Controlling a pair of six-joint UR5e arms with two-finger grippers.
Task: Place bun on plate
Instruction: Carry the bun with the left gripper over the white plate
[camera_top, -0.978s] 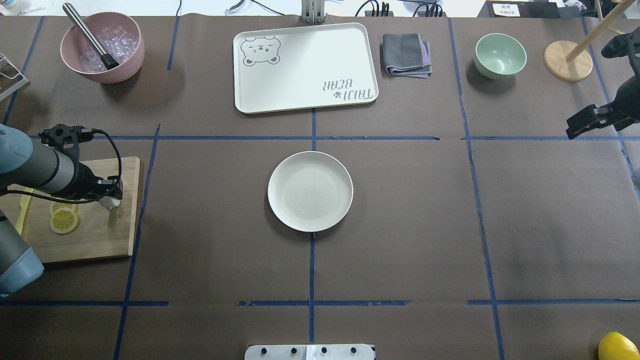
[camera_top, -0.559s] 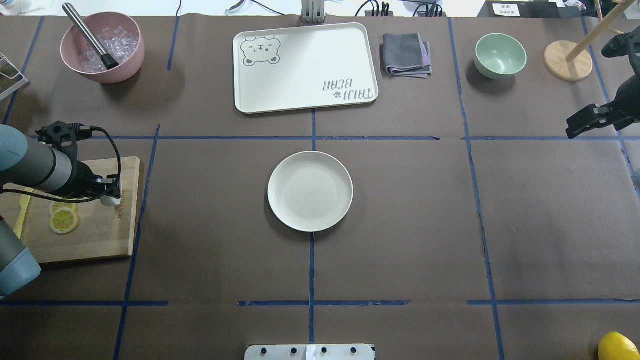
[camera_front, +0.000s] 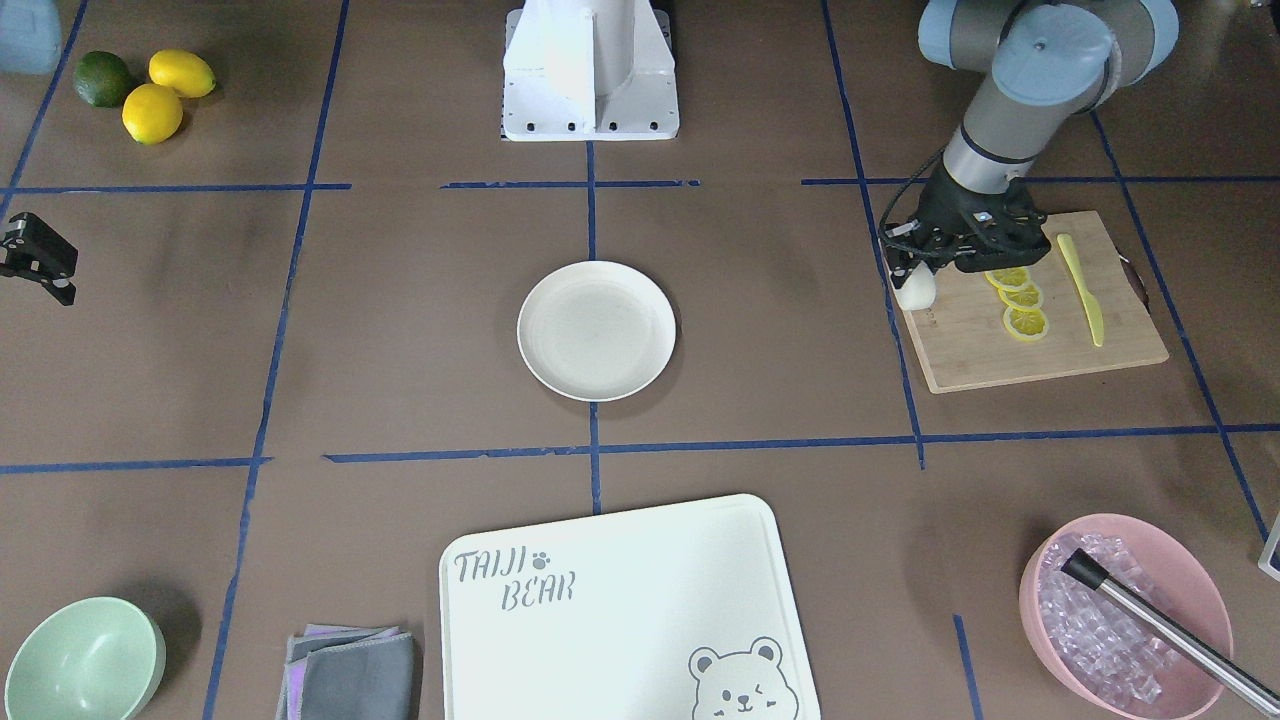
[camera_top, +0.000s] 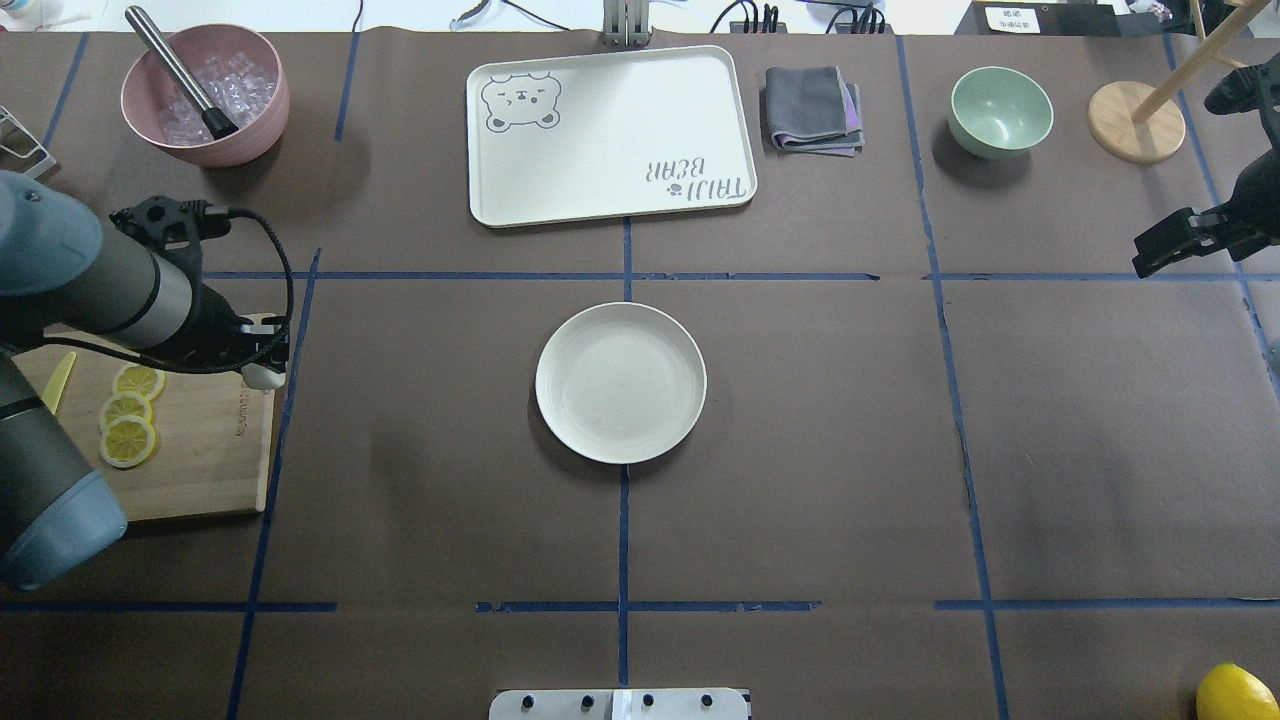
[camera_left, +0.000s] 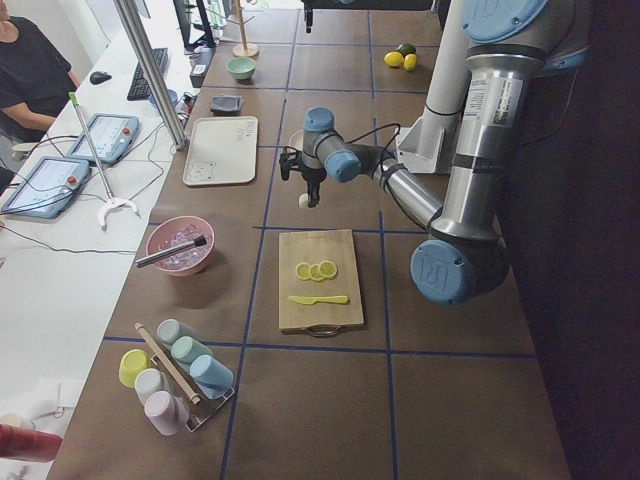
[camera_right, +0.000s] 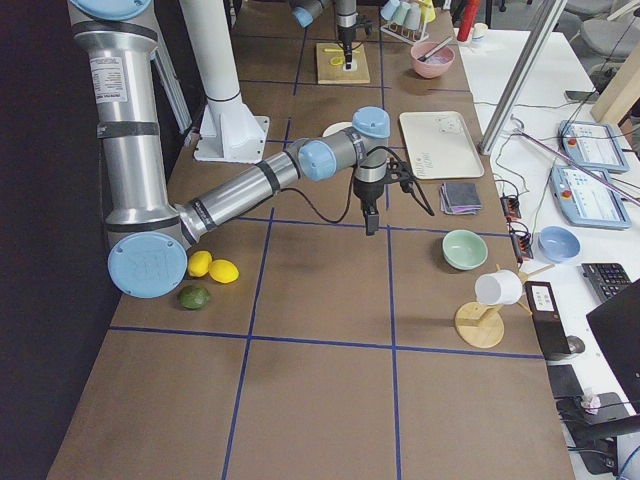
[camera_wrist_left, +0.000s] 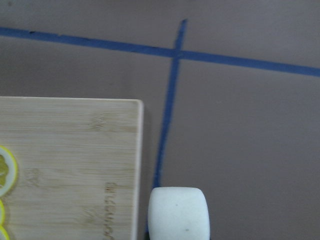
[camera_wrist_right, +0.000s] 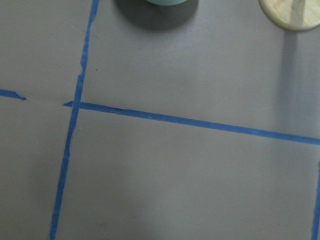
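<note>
Pinching a small white, stubby, cylinder-shaped steamed bun (camera_front: 915, 289) between the left fingers (camera_front: 905, 266), closed snugly on its sides. Held just off the corner of a rectangular bamboo cutting board (camera_front: 1000, 360), above a blue tape line (camera_wrist_left: 164, 130) on the brown paper-covered bench (camera_top: 850, 450). Seen from the left wrist as a smooth white block low in the picture, just beside the board's edge. Well apart from the round, shallow cream-white plate (camera_top: 620, 383), set at the bench's middle on a tape line.

Lying on the board: three yellow lemon slices (camera_front: 1018, 298) in an overlapping row and, beside them, a pale yellow plastic knife (camera_front: 1082, 290).

At the opposite end of the bench, above the brown paper: the black right fingers (camera_top: 1155, 255). Impossible to tell how far apart.

Ranged along the side far from the robot: a pink bowl of clear ice cubes (camera_top: 245, 145) with a metal, black-tipped tool (camera_top: 178, 70) leaning in it, a white rectangular bear-printed tray (camera_top: 610, 130), a folded grey cloth (camera_top: 812, 108) and a pale green bowl (camera_top: 1000, 110). Grouped near the robot's base, on its right: two yellow lemons (camera_front: 152, 113) and a green lime (camera_front: 103, 78).
</note>
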